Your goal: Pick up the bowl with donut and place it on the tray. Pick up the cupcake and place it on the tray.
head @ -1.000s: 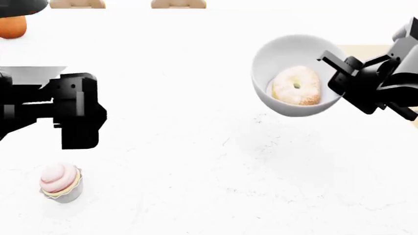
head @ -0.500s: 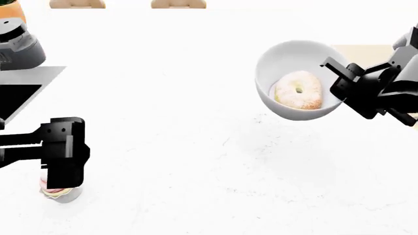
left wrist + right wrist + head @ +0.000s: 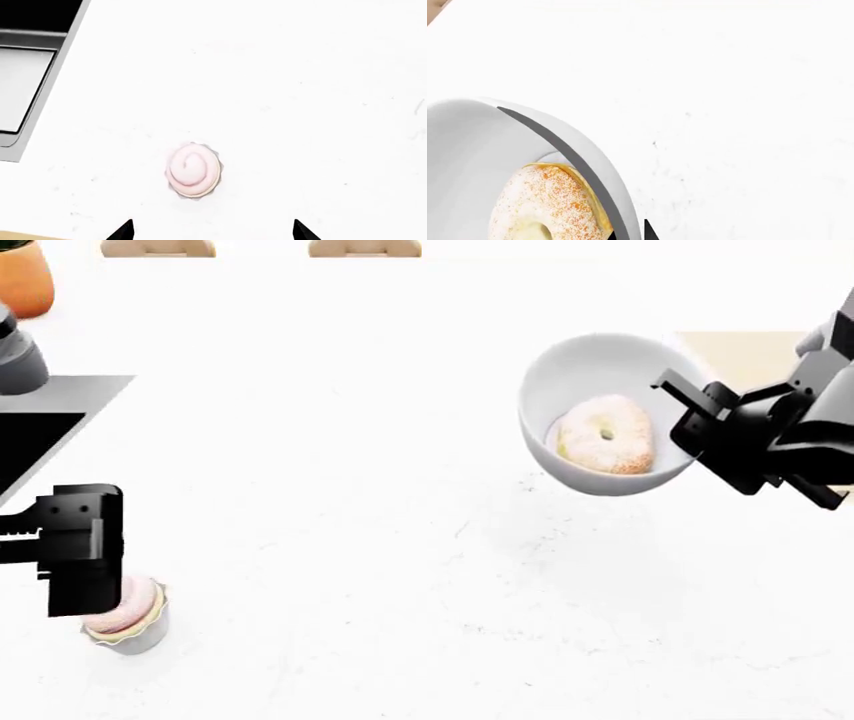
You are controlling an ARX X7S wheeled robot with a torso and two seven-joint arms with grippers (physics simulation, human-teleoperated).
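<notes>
Head view shows the right gripper pinching the rim of the bowl, lifted above the white counter with the donut inside, while the left gripper, fingers spread, hangs over the cupcake.

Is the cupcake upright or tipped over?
Upright: the cupcake sits on its liner, frosting swirl facing up, beneath the open left claw.
</notes>
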